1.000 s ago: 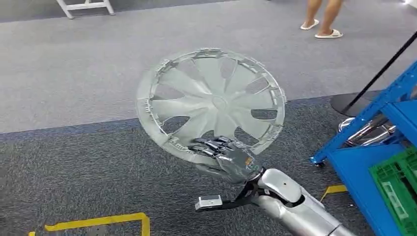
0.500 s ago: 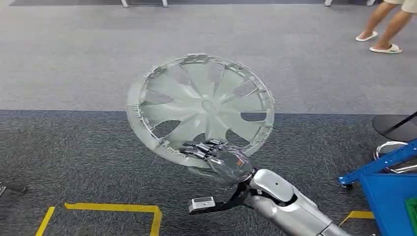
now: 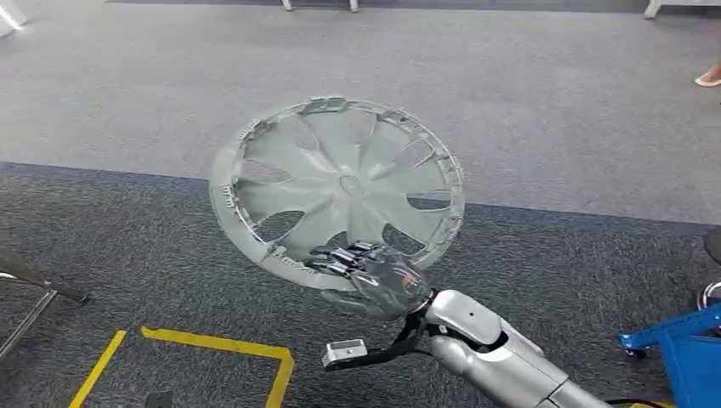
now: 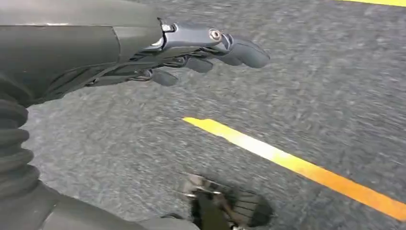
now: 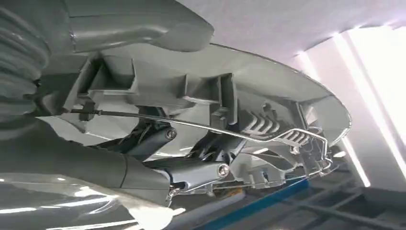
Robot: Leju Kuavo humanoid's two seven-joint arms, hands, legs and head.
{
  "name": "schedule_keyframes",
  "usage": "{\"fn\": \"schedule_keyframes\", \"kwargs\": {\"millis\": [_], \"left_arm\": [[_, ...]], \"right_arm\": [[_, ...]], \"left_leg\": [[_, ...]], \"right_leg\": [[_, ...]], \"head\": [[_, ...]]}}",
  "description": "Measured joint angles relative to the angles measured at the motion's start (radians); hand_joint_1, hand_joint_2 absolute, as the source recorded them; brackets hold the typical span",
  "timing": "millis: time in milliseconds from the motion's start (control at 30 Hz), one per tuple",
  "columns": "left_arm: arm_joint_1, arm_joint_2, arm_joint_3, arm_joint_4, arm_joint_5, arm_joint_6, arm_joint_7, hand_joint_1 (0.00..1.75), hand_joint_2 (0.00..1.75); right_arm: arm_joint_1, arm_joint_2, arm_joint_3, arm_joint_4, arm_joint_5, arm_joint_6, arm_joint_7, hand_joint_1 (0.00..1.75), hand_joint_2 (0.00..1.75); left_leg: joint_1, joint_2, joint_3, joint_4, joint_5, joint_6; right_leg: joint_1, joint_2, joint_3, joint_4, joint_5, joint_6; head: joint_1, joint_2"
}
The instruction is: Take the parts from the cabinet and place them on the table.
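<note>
Writing: none can be read on the hubcap (image 3: 340,183).
Hubcap: pale grey plastic wheel cover, round, curved spokes with openings between, clipped rim; held tilted up above the carpet (image 3: 527,110).
Right hand (image 3: 374,276): grips the hubcap's near rim, fingers over the edge.
Left hand (image 4: 143,52): empty, fingers spread loosely, above dark carpet beside a yellow floor line (image 4: 297,165).
Far right: blue cabinet frame (image 3: 680,336).
</note>
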Motion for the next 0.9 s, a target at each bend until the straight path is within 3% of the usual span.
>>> {"fn": "schedule_keyframes", "kwargs": {"millis": [33, 133, 167, 200, 233, 267, 333, 367, 400, 467, 500, 533, 567, 667, 700, 733, 767, 833, 867, 900], "left_arm": [[-0.003, 0.001, 0.0, 0.0, -0.001, 0.0, 0.005, 0.0, 1.75], [-0.004, 0.0, -0.002, 0.0, -0.009, -0.001, 0.018, 0.0, 1.75], [-0.002, -0.002, -0.003, 0.0, -0.01, -0.001, 0.022, 0.0, 1.75], [0.002, -0.005, -0.004, 0.0, -0.01, -0.001, 0.026, 0.0, 1.75], [0.0, -0.004, -0.005, 0.0, -0.011, 0.0, 0.027, 0.0, 1.75], [-0.006, -0.005, -0.005, 0.0, -0.011, 0.0, 0.03, 0.0, 1.75], [-0.007, -0.009, -0.006, 0.0, -0.011, -0.002, 0.031, 0.0, 1.75], [-0.006, -0.011, -0.006, 0.0, -0.011, -0.003, 0.031, 0.0, 1.75], [-0.005, -0.011, -0.006, 0.0, -0.011, -0.006, 0.031, 0.0, 1.75], [-0.005, -0.013, -0.008, 0.0, -0.019, -0.016, 0.03, 0.0, 1.75], [-0.005, -0.013, -0.01, 0.0, -0.022, -0.017, 0.029, 0.0, 1.75], [-0.006, -0.013, -0.012, 0.0, -0.025, -0.017, 0.029, 0.0, 1.75], [-0.007, -0.013, -0.015, 0.0, -0.03, -0.017, 0.029, 0.0, 1.75], [-0.001, -0.013, -0.019, 0.0, -0.031, -0.017, 0.029, 0.0, 1.75], [0.0, -0.011, -0.02, 0.0, -0.031, -0.016, 0.029, 0.0, 1.75], [-0.001, -0.014, -0.021, 0.0, -0.032, -0.017, 0.028, 0.0, 1.75], [-0.004, -0.014, -0.023, 0.0, -0.033, -0.02, 0.026, 0.0, 1.75], [-0.01, -0.014, -0.024, 0.0, -0.042, -0.023, 0.021, 0.0, 1.75], [-0.012, -0.014, -0.024, 0.0, -0.043, -0.024, 0.021, 0.0, 1.75], [-0.012, -0.014, -0.024, 0.0, -0.045, -0.023, 0.021, 0.0, 1.75]], "right_arm": [[0.0, 0.0, 0.0, 0.002, 0.002, -0.001, 0.002, 1.75, 1.75], [0.0, 0.0, 0.001, 0.005, 0.012, -0.002, 0.008, 1.75, 1.75], [0.0, 0.001, 0.002, 0.005, 0.014, -0.002, 0.01, 1.75, 1.75], [0.0, 0.001, 0.002, 0.005, 0.015, -0.002, 0.012, 1.75, 1.75], [-0.001, 0.001, 0.002, 0.005, 0.017, -0.002, 0.012, 1.75, 1.75], [-0.001, 0.001, 0.002, 0.005, 0.018, -0.001, 0.012, 1.75, 1.75], [0.001, 0.0, 0.002, 0.008, 0.021, 0.0, 0.014, 1.75, 1.75], [0.001, 0.0, 0.003, 0.008, 0.022, 0.0, 0.014, 1.75, 1.75], [0.001, 0.0, 0.005, 0.008, 0.023, 0.002, 0.015, 1.75, 1.75], [0.001, 0.0, 0.005, 0.008, 0.025, 0.004, 0.02, 1.75, 1.75], [-0.001, 0.0, 0.005, 0.008, 0.027, 0.005, 0.02, 1.75, 1.75], [-0.005, 0.0, 0.005, 0.01, 0.028, 0.008, 0.022, 1.75, 1.75], [-0.008, 0.0, 0.005, 0.01, 0.029, 0.01, 0.021, 1.75, 1.75], [-0.016, 0.0, 0.007, 0.011, 0.03, 0.016, 0.023, 1.75, 1.75], [-0.021, 0.002, 0.008, 0.011, 0.03, 0.016, 0.025, 1.75, 1.75], [-0.024, 0.002, 0.007, 0.011, 0.029, 0.018, 0.026, 1.75, 1.75], [-0.028, 0.003, 0.007, 0.011, 0.029, 0.018, 0.026, 1.75, 1.75], [-0.038, 0.003, 0.008, 0.014, 0.034, 0.025, 0.025, 1.75, 1.75], [-0.046, 0.004, 0.009, 0.016, 0.036, 0.029, 0.024, 1.75, 1.75], [-0.053, 0.007, 0.011, 0.018, 0.037, 0.036, 0.023, 1.75, 1.75]], "left_leg": [[-0.016, 0.038, 0.01, -0.011, -0.018, 0.007], [-0.02, 0.006, 0.01, -0.034, -0.024, 0.013], [-0.016, -0.007, 0.018, -0.048, -0.02, 0.018], [-0.004, -0.016, 0.031, -0.062, -0.014, 0.02], [-0.001, -0.029, 0.033, -0.065, -0.011, 0.025], [0.002, -0.043, 0.032, -0.065, -0.012, 0.027], [0.002, -0.071, 0.033, -0.064, -0.014, 0.03], [0.003, -0.086, 0.033, -0.063, -0.014, 0.03], [0.004, -0.1, 0.034, -0.062, -0.014, 0.029], [0.01, -0.132, 0.035, -0.054, -0.02, 0.021], [0.013, -0.145, 0.034, -0.046, -0.024, 0.014], [0.011, -0.155, 0.027, -0.04, -0.028, 0.006], [0.013, -0.166, 0.02, -0.03, -0.029, 0.002], [0.018, -0.194, 0.017, -0.038, -0.022, -0.013], [0.016, -0.17, 0.014, -0.03, -0.03, -0.017], [0.01, -0.116, 0.004, -0.004, -0.047, -0.024], [0.013, -0.084, -0.025, 0.056, -0.079, -0.032], [0.021, -0.065, -0.098, 0.21, -0.143, -0.038], [0.023, -0.064, -0.123, 0.259, -0.151, -0.04], [0.024, -0.063, -0.121, 0.253, -0.134, -0.041]], "right_leg": [[0.007, -0.012, 0.001, 0.0, -0.003, 0.004], [0.008, -0.047, 0.006, -0.009, -0.007, 0.013], [0.011, -0.06, 0.017, -0.013, -0.011, 0.022], [0.006, -0.027, 0.009, -0.006, -0.021, 0.027], [0.004, 0.037, -0.01, 0.033, -0.038, 0.03], [0.002, 0.065, -0.047, 0.105, -0.069, 0.033], [0.0, 0.079, -0.134, 0.252, -0.12, 0.04], [-0.001, 0.079, -0.162, 0.282, -0.113, 0.043], [-0.003, 0.079, -0.163, 0.262, -0.084, 0.044], [-0.009, 0.087, -0.104, 0.112, 0.02, 0.048], [-0.015, 0.114, -0.069, 0.03, 0.058, 0.052], [-0.019, 0.161, -0.059, 0.016, 0.034, 0.052], [-0.019, 0.161, -0.044, 0.005, 0.035, 0.044], [-0.015, 0.132, -0.041, 0.003, 0.037, 0.029], [-0.02, 0.118, -0.036, -0.001, 0.039, 0.023], [-0.02, 0.11, -0.033, -0.001, 0.036, 0.018], [-0.019, 0.096, -0.031, -0.001, 0.033, 0.011], [-0.015, 0.068, -0.028, -0.001, 0.029, 0.007], [-0.015, 0.054, -0.027, -0.001, 0.027, 0.006], [-0.015, 0.043, -0.024, -0.001, 0.024, 0.007]], "head": [[0.001, 0.0], [-0.002, 0.0], [-0.002, 0.0], [0.0, 0.0], [0.003, 0.0], [0.005, 0.0], [0.006, 0.0], [0.006, 0.0], [0.005, 0.0], [0.006, 0.0], [0.006, 0.0], [0.006, 0.0], [0.006, 0.0], [0.008, 0.0], [0.008, 0.0], [-0.002, 0.0], [-0.006, 0.0], [-0.005, 0.0], [-0.006, 0.0], [-0.005, 0.0]]}}
